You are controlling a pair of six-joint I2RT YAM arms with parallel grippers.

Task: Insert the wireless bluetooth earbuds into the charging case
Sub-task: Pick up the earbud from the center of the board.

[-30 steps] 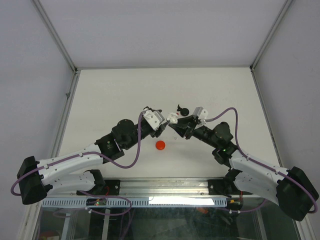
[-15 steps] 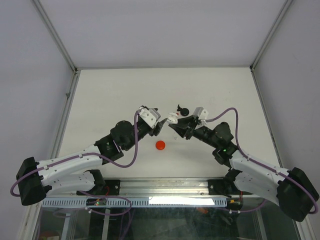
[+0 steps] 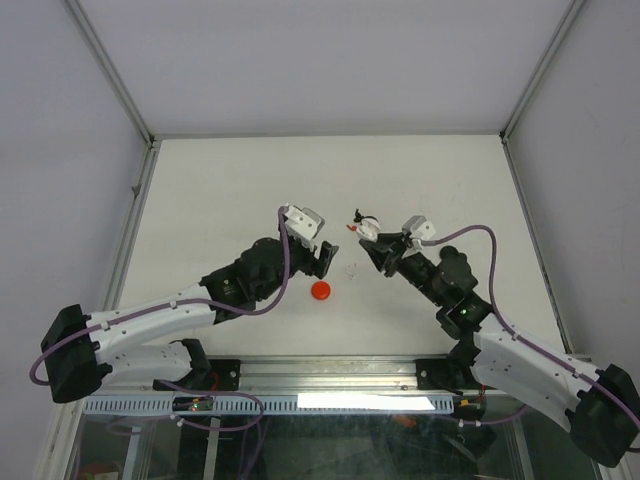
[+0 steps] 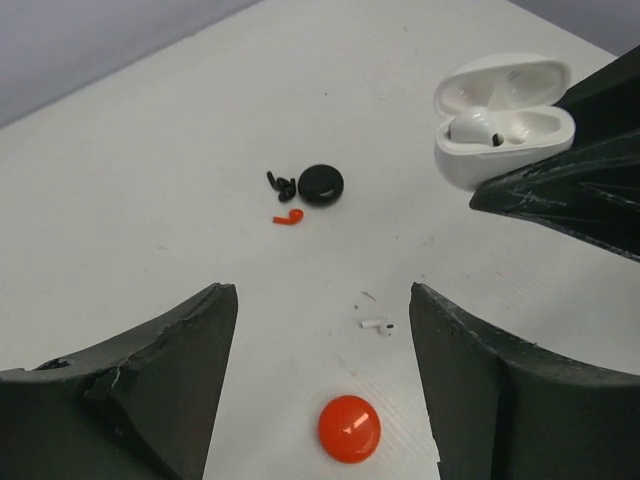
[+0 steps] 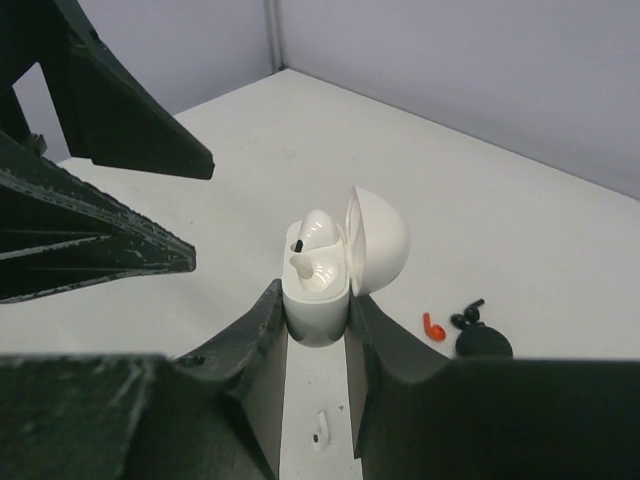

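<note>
My right gripper [image 5: 315,312] [image 3: 374,240] is shut on the white charging case [image 5: 318,285] [image 4: 500,150], held above the table with its lid open [image 5: 378,240]. One white earbud [image 5: 320,228] [image 4: 474,126] sits in a case socket. A second white earbud [image 4: 377,325] [image 5: 320,430] [image 3: 350,268] lies loose on the table below the case. My left gripper [image 4: 320,375] [image 3: 325,258] hangs open just left of the case and holds nothing. A red earbud [image 4: 288,217] [image 5: 432,326] and black earbuds [image 4: 280,184] [image 5: 466,316] lie farther back.
A red round puck [image 4: 349,428] [image 3: 320,290] rests on the table under my left gripper. A black round puck [image 4: 320,183] [image 5: 484,343] sits beside the black earbuds. Raised rails edge the white table [image 3: 220,190].
My left jaws have opened wider and drawn back from the case. A white earbud now shows lying on the table. The right gripper has shifted a little right with the case.
</note>
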